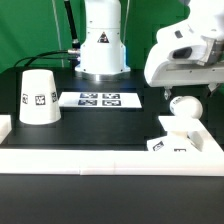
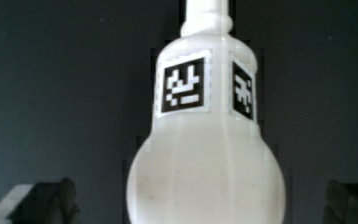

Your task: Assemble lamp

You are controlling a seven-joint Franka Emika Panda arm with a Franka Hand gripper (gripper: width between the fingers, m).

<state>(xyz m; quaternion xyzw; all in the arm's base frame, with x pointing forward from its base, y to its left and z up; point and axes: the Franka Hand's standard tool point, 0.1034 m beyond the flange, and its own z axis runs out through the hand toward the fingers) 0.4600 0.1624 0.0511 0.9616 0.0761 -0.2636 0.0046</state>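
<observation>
While the white round-headed plastic bulb (image 1: 185,107) lies behind the flat square white base (image 1: 168,147), the spread tool (image 2: 197,203) straddles it.

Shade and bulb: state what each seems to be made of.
The shade looks like white plastic with a matte finish: its wall is evenly opaque, with no grain, weave or glare. The bulb is probably the same white plastic, slightly smoother: the wrist view shows a soft sheen along its rounded body. The pictures cannot confirm the exact plastic.

Bulb lying (image 1: 184,108) on table; shade (image 1: 40,97) apart
</observation>
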